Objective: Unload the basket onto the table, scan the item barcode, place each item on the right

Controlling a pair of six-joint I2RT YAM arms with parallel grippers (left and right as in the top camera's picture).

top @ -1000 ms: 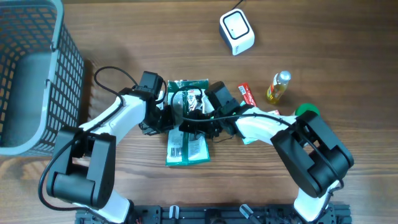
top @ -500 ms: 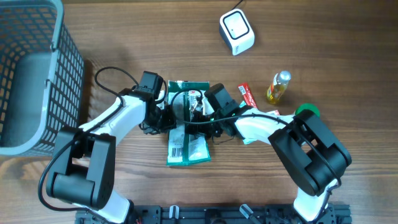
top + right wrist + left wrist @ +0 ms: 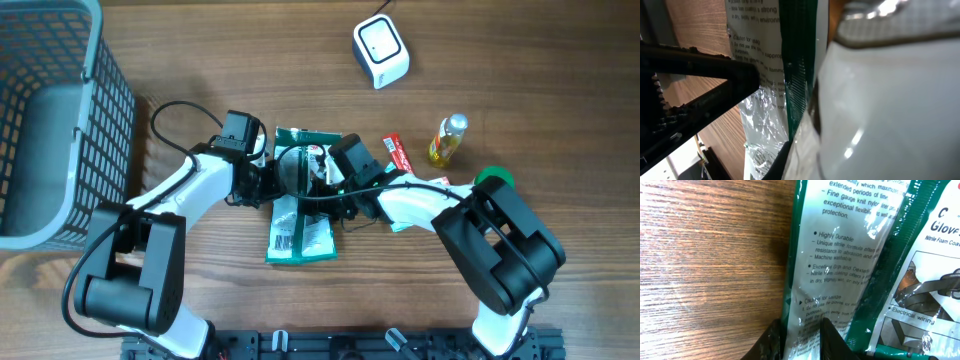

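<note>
Green glove packet (image 3: 300, 215) lies mid-tabletop (image 3: 200, 60), barcode (image 3: 283, 235) up. Your left gripper (image 3: 802, 340) has its jaws opening at the left edge and your right gripper (image 3: 325, 190) looks clamped tight opposite, so you're at the grab stage. Next up, lift it and aim the barcode at the white scanner (image 3: 380, 52).

The glove packet (image 3: 305, 238) is half hidden overhead.

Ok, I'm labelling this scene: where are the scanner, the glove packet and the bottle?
scanner (image 3: 381, 52): overhead view, centre of its white top.
glove packet (image 3: 306, 238): overhead view, lower part beside the barcode.
bottle (image 3: 446, 142): overhead view, middle of its yellow body.
</note>
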